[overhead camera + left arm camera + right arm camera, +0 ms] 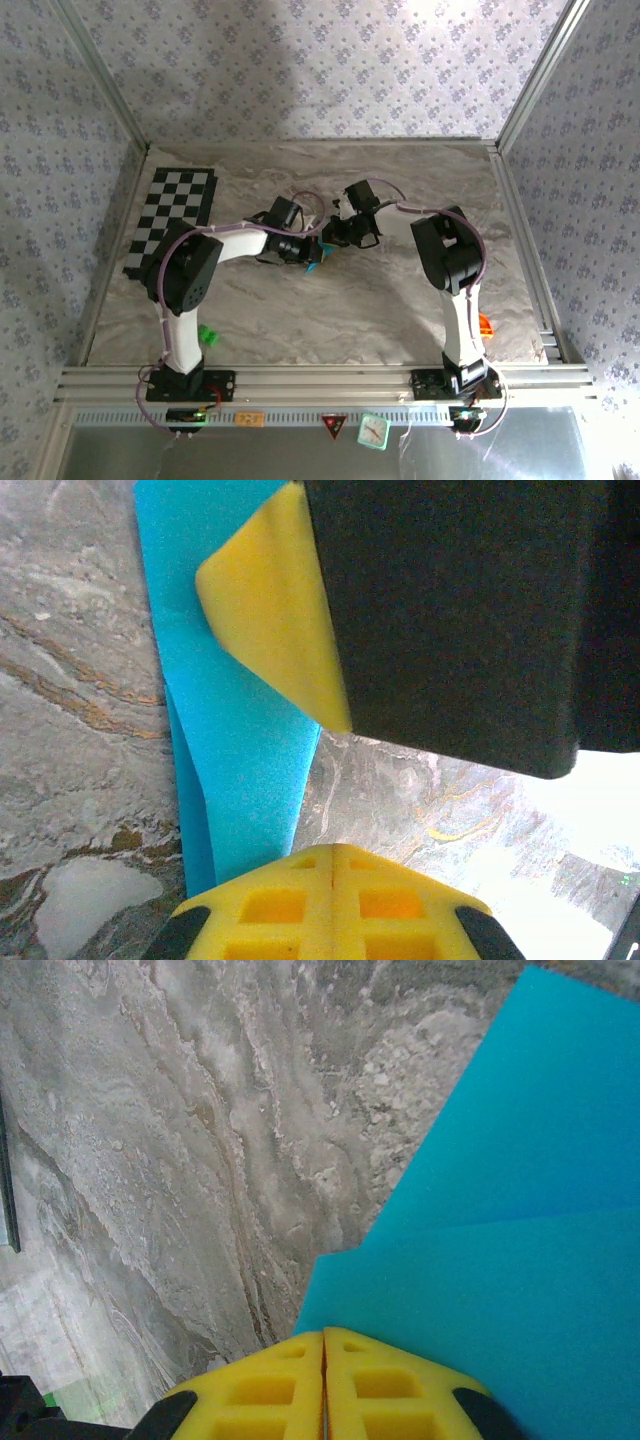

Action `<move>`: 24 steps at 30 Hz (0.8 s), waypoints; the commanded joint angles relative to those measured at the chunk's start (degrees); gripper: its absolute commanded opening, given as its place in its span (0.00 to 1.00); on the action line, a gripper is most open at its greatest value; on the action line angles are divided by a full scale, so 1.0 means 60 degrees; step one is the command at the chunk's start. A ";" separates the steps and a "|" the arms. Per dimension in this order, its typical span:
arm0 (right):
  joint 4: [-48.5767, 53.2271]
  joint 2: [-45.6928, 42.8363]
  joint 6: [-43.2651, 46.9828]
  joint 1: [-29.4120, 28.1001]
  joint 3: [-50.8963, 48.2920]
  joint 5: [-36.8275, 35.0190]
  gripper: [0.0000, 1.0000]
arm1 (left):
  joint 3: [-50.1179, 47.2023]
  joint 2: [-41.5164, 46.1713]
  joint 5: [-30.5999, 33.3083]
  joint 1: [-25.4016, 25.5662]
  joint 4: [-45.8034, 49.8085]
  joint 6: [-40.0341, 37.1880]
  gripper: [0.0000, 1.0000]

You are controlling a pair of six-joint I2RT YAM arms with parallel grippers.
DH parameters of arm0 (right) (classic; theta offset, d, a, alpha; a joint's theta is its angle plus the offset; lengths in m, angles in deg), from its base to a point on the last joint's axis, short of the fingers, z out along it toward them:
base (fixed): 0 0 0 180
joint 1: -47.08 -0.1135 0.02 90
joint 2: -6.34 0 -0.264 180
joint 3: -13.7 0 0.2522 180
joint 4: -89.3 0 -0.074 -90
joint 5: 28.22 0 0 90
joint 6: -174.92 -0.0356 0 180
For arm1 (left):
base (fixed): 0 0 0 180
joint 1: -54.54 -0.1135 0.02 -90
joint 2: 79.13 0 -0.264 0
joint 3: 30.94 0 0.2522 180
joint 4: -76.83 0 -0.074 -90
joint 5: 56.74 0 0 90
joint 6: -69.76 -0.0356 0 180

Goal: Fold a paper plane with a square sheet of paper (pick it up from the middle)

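Your blue paper [240, 750] is sitting creased and layered at the middle of the table [380, 310], between both arms. From overhead you are seeing just a sliver of it, with the wrists covering the rest. Your left gripper [333, 905] is pinching its narrow end, yellow jaws pressed together on it. Your right gripper [325, 1390] is clamping a wider part, jaws likewise together; that part's edges are running out of frame. A checkered mat [175, 215] is lying back left, and a green block [208, 335] is sitting near the left arm's base.
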 commanded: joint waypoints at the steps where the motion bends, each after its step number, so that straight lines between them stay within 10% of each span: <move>1: 0.0485 0.0314 0.0210 0.0021 0.0057 -0.0167 0.10 | -0.0102 -0.0176 0.0060 -0.0016 -0.0003 -0.0065 0.02; 24: 0.0858 0.0519 0.0444 0.0016 0.0228 -0.0519 0.08 | -0.0227 -0.0231 0.0149 -0.0178 0.0088 -0.0059 0.01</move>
